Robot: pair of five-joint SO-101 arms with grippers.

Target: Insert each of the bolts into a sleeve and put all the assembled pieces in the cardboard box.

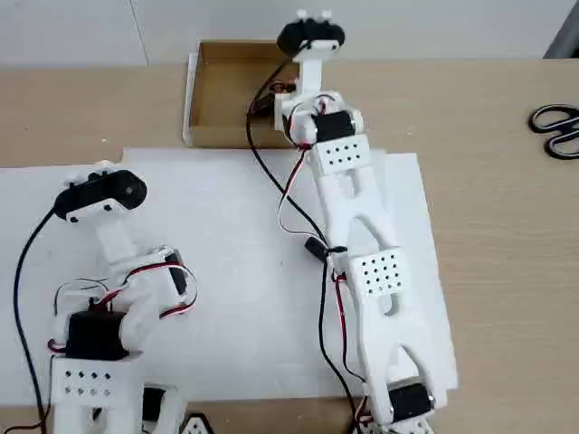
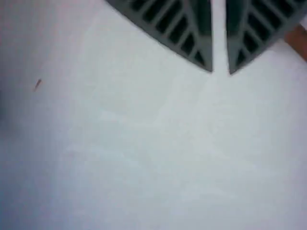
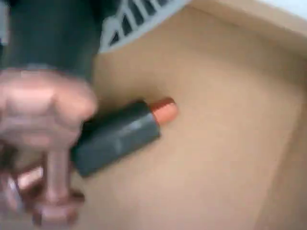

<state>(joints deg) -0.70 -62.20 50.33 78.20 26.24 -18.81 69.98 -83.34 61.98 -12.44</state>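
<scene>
My right gripper (image 1: 308, 50) hangs over the cardboard box (image 1: 217, 99) at the back of the table. In the right wrist view it (image 3: 96, 48) seems shut on a dark sleeve (image 3: 48, 33) with a copper bolt end (image 3: 43, 108) sticking out, blurred and close to the camera. On the box floor (image 3: 216, 143) lies another dark sleeve (image 3: 117, 136) with an orange bolt tip (image 3: 164, 110). A further copper bolt head (image 3: 57, 201) shows low beside it. My left gripper (image 1: 95, 194) rests shut over the white sheet (image 2: 144, 158), its fingers (image 2: 192, 33) holding nothing.
A white sheet (image 1: 235, 271) covers the middle of the wooden table (image 1: 488, 226). Black scissors (image 1: 556, 129) lie at the far right edge. The box stands just behind the sheet's back edge.
</scene>
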